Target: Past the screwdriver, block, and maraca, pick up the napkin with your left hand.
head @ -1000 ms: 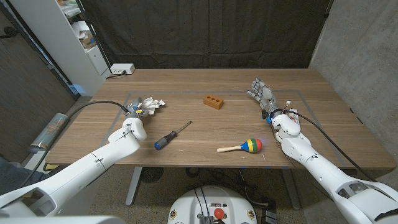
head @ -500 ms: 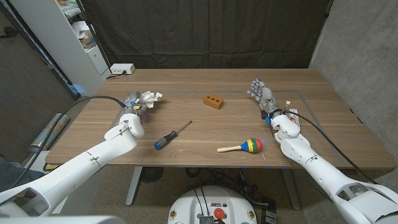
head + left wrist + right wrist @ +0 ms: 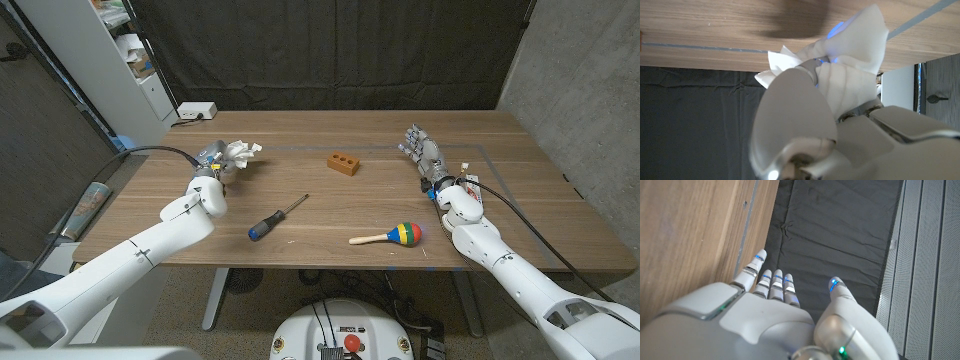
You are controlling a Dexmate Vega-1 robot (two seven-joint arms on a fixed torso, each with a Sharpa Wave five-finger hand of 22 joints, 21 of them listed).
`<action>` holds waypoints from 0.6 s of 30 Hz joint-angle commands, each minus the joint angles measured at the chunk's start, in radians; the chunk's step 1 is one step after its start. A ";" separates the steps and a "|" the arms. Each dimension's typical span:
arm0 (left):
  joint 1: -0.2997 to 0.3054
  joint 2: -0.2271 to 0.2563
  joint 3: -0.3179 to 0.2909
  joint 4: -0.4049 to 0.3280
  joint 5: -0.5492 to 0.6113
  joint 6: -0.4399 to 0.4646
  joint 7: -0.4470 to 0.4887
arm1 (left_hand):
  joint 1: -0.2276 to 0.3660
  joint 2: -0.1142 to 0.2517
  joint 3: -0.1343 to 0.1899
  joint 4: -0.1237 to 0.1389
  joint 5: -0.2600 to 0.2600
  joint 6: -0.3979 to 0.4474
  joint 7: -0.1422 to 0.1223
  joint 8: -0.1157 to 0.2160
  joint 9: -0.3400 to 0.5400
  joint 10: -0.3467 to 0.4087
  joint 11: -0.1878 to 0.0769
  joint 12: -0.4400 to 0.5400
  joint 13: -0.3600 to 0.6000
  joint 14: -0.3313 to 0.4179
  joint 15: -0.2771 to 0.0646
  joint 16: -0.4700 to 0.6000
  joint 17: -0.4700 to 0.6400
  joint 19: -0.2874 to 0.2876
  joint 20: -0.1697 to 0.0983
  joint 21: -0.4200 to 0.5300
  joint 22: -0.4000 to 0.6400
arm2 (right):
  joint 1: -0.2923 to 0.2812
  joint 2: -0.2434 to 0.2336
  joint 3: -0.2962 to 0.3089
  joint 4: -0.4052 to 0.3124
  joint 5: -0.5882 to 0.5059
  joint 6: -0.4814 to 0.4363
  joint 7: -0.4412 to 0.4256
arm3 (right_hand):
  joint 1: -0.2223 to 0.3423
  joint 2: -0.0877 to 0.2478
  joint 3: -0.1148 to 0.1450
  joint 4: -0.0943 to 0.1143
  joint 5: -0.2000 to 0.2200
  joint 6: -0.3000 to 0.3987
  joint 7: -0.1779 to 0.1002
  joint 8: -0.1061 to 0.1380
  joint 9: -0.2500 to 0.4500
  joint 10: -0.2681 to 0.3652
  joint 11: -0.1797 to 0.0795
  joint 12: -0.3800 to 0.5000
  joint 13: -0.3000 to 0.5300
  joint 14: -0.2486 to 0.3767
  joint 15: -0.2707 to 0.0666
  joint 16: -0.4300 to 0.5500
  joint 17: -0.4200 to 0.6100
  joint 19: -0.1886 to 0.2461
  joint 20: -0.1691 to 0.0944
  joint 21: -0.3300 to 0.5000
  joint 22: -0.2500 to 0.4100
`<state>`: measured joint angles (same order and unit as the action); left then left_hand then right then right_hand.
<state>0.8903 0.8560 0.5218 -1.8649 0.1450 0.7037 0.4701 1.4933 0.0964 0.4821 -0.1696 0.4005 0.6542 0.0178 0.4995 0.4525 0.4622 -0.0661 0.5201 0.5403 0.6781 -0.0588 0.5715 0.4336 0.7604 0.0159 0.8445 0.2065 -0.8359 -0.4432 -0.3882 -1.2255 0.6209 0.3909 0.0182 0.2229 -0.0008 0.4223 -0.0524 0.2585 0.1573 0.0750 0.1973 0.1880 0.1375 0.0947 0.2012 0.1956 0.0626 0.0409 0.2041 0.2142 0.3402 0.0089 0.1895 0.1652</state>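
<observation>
My left hand grips the crumpled white napkin and holds it above the table's left part. In the left wrist view the napkin bulges out between my fingers, with its shadow on the wood beyond. A screwdriver with a blue and black handle lies right of that hand. The brown block sits at mid table. A striped maraca lies near the front edge. My right hand stands open at the table's right with fingers spread.
A white power strip sits at the far left corner of the wooden table. A white shelf unit stands left of it. Blue tape lines mark a rectangle on the wood.
My left hand has lifted the napkin off the table and carried it up and a little back and left. The right hand has not moved.
</observation>
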 commanded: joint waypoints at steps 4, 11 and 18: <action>0.030 0.049 -0.043 -0.070 0.004 -0.044 -0.019 | -0.010 0.005 -0.013 0.002 -0.005 0.006 -0.005 -0.001 0.004 0.005 -0.005 0.002 0.015 0.020 -0.063 0.056 0.276 0.076 -0.101 0.028 0.007 | -0.018 -0.020 0.007 -0.043 -0.006 -0.003 -0.009 | 0.002 0.005 0.005 -0.006 0.006 0.007 0.004 0.002 0.003 0.007 -0.002 0.001 0.002 0.009 0.003 0.005 0.002 0.007 0.006 0.002 0.005; 0.068 0.058 -0.103 -0.086 -0.028 -0.118 -0.005 | -0.014 0.005 -0.018 0.003 -0.008 0.007 -0.006 -0.004 0.002 0.003 -0.005 -0.001 0.023 0.019 -0.067 0.060 0.286 0.072 -0.105 0.043 0.008 | -0.019 -0.015 0.010 -0.041 -0.003 0.011 -0.007 | 0.001 0.006 0.005 -0.006 0.006 0.007 0.003 0.002 0.003 0.008 -0.002 0.001 0.002 0.008 0.002 0.005 0.002 0.008 0.006 0.002 0.005; 0.081 0.075 -0.119 -0.090 -0.013 -0.167 -0.001 | -0.018 0.007 -0.021 0.004 -0.011 0.010 -0.008 -0.006 0.002 0.004 -0.007 -0.005 0.033 0.017 -0.071 0.062 0.296 0.065 -0.108 0.061 0.008 | -0.017 -0.007 0.011 -0.034 0.001 0.014 -0.009 | 0.001 0.006 0.005 -0.007 0.006 0.007 0.004 0.002 0.003 0.008 -0.003 0.001 0.002 0.009 0.003 0.005 0.002 0.008 0.007 0.002 0.005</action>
<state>0.9380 0.9046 0.4523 -1.9344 0.1387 0.6188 0.4639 1.4833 0.1010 0.4683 -0.1641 0.3918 0.6587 0.0132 0.4945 0.4524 0.4621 -0.0661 0.5201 0.5680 0.6808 -0.0567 0.5715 0.4336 0.7478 0.0032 0.8956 0.2119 -0.8517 -0.4577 -0.3802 -1.2614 0.6165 0.3940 0.0109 0.2229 -0.0008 0.4266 -0.0566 0.2585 0.1573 0.0750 0.1973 0.1880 0.1375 0.0947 0.2012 0.1956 0.0626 0.0409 0.2041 0.2142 0.3402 0.0089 0.1895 0.1652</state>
